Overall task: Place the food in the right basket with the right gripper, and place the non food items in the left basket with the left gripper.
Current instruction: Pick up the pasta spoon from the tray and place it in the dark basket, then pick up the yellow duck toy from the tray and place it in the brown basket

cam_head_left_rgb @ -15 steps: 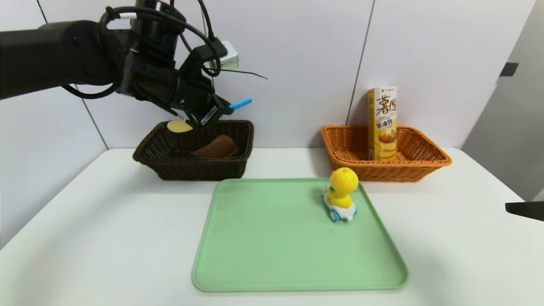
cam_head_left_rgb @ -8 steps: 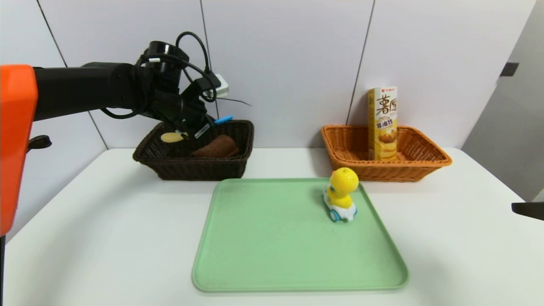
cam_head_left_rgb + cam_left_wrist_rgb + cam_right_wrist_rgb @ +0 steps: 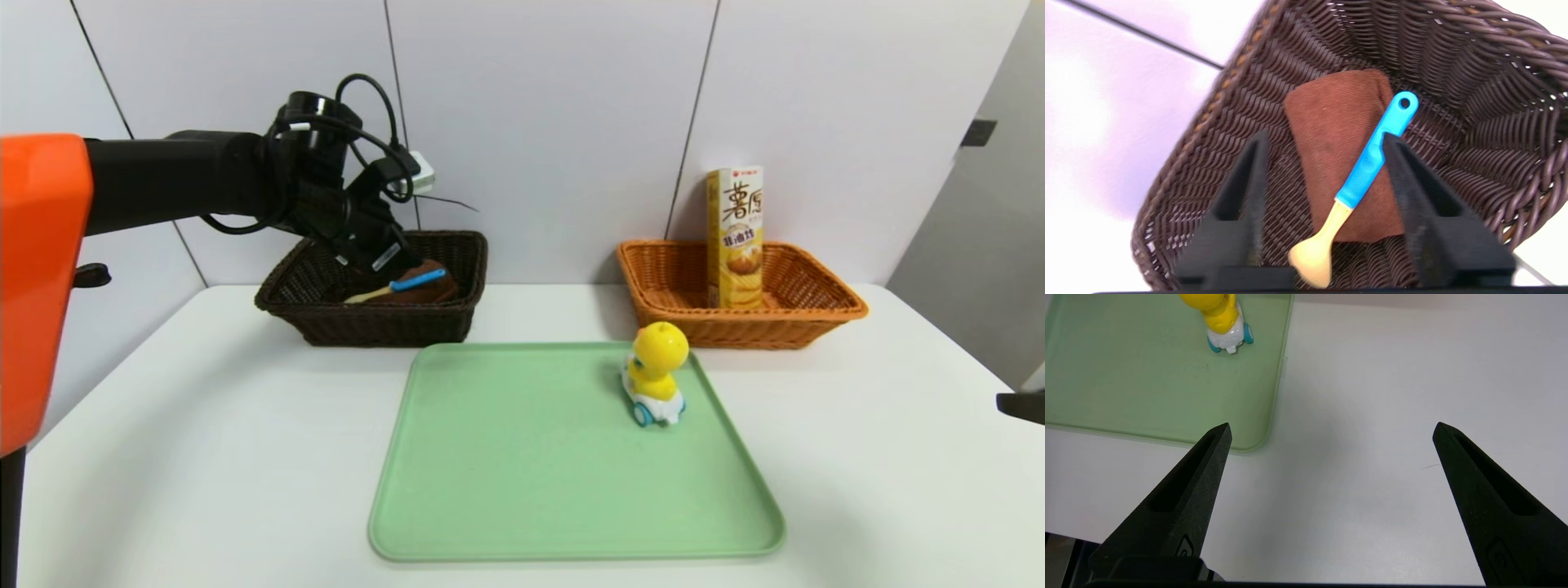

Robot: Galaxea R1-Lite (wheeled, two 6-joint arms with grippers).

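In the upper left of the head view, the black left gripper reached into the dark brown rectangular wicker basket with flared sides, its jaws parted and nothing gripped between them. Beneath it lay the small spatula with a blue handle and pale wooden blade, slanting across the rolled brown cloth towel. Both of those non-food items were inside the basket, so they counted as done

In the upper right of the head view, the tall hexagonal yellow-and-white snack carton with Chinese characters stood in the rectangular orange wicker basket, rising above its rim. That looked like the whole of the food share, and it was finished

What was left was the yellow duck toy on its white wheeled base, which sat right of centre in the frame, near the far right corner of the pale green rectangular tray. As a non-food item, it was a job for the left gripper and would have to go over to the dark basket in the upper left

The black right gripper was idle over the white table, by the right edge of the head view, its jaws wide apart and holding nothing. By this count, three of the four items were sorted
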